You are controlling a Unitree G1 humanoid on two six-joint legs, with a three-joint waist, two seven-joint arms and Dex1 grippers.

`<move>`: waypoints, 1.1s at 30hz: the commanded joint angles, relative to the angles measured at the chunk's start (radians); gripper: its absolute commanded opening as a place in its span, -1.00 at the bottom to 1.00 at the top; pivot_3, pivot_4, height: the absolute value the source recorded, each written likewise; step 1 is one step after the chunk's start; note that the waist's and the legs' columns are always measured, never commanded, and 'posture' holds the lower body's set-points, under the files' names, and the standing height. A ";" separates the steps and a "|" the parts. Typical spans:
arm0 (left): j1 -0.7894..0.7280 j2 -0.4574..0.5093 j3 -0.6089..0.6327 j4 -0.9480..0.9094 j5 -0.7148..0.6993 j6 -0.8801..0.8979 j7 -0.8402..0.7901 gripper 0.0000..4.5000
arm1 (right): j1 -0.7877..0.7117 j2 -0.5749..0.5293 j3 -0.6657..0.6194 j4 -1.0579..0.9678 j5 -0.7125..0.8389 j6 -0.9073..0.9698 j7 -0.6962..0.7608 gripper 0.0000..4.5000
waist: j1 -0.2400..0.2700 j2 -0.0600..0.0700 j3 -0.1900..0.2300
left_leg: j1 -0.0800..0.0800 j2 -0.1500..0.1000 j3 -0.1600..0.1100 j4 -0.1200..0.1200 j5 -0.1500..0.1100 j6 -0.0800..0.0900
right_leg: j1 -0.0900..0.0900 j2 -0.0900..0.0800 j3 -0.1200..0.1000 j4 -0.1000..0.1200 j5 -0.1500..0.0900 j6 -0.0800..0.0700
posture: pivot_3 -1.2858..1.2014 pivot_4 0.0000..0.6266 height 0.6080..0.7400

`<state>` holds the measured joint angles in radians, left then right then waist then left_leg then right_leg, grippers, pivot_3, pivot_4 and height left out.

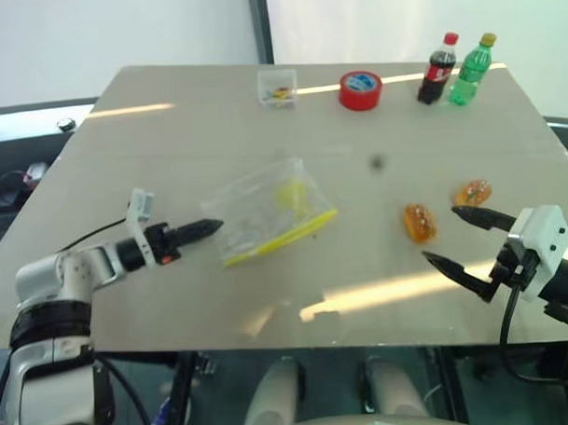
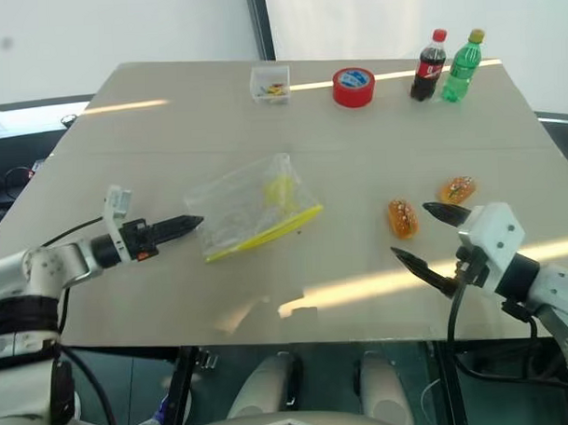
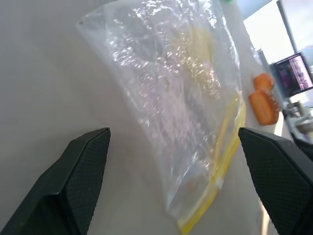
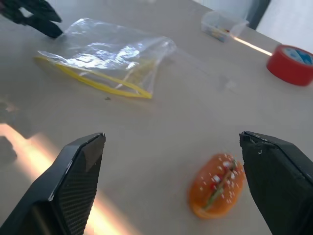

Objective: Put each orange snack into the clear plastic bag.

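Presently on the table [image 1: 169, 133]: clear plastic bag [image 1: 265, 213] mid-surface, my left gripper [image 1: 210, 228] just beside it, jaws wide and empty; two orange snacks [image 1: 420, 222] [image 1: 473, 192] toward the right edge, my right gripper [image 1: 462, 239] near them, jaws wide and empty. Along the far edge: small clear box [image 1: 278, 87], red tape roll [image 1: 360, 89], cola bottle [image 1: 438, 69], green bottle [image 1: 472, 70]; nothing lies between snacks and bag.

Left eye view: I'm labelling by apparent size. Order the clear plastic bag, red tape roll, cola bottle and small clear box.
1. clear plastic bag
2. cola bottle and red tape roll: look alike, unranked
3. small clear box
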<state>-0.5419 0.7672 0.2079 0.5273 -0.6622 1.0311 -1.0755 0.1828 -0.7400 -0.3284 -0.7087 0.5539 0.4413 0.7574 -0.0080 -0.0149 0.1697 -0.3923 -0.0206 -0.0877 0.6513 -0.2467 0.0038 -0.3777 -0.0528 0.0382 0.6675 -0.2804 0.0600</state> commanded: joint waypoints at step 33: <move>-0.327 -0.290 0.298 0.097 -0.516 0.583 0.435 -0.96 | -0.418 0.162 0.681 0.332 -1.015 -0.363 -0.385 1.00 | -0.024 -0.002 -0.002 | -0.006 -0.004 -0.001 0.004 0.005 -0.008 | -0.011 -0.001 0.003 0.011 -0.001 0.001 | 0.03 -0.52 1.00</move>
<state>-0.8413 0.4796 0.4749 0.6379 -1.1071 1.6080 -0.6883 -0.2120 -0.5895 0.3498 -0.3723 -0.4278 0.1027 0.4020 -0.0320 -0.0169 0.1675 -0.3991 -0.0242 -0.0881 0.6548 -0.2419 -0.0041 -0.3895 -0.0546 0.0414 0.6788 -0.2812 0.0608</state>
